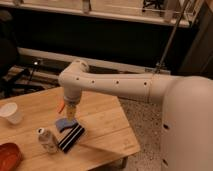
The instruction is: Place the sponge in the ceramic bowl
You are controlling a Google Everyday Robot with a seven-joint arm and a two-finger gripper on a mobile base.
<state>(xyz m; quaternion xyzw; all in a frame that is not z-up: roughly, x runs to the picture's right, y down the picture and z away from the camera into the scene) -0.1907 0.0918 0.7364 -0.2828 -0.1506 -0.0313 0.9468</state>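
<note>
The robot's white arm (115,86) is the biggest thing in view. It reaches in from the right, past the tabletop's right edge, and bends down at a rounded elbow over the middle of the wooden table (107,122).

The ceramic bowl (7,156), red-orange and glossy, sits toward the table's near left corner and is cut off by the picture's edge. It is well apart from everything else on the table.

The black block with white stripes (71,138) lies at a slant close to the near edge, about midway along the visible part of it.

1 white paper cup (11,113) stands upright by the left side, nearer the far edge than the bowl is.

1 small pale can (47,140) stands upright just left of the striped block, between it and the bowl.

The gripper (70,115), tan in colour, hangs straight down from the arm's wrist over the table's middle. Whether its fingers are apart or together cannot be told here.

The sponge (64,124), light blue and flat, lies on the wood directly under the gripper's tip, though how near the tip is to it cannot be told here. Its near side touches or overlaps the far end of the striped block.

An orange stick (60,106) shows just left of the gripper, partly hidden behind it.
</note>
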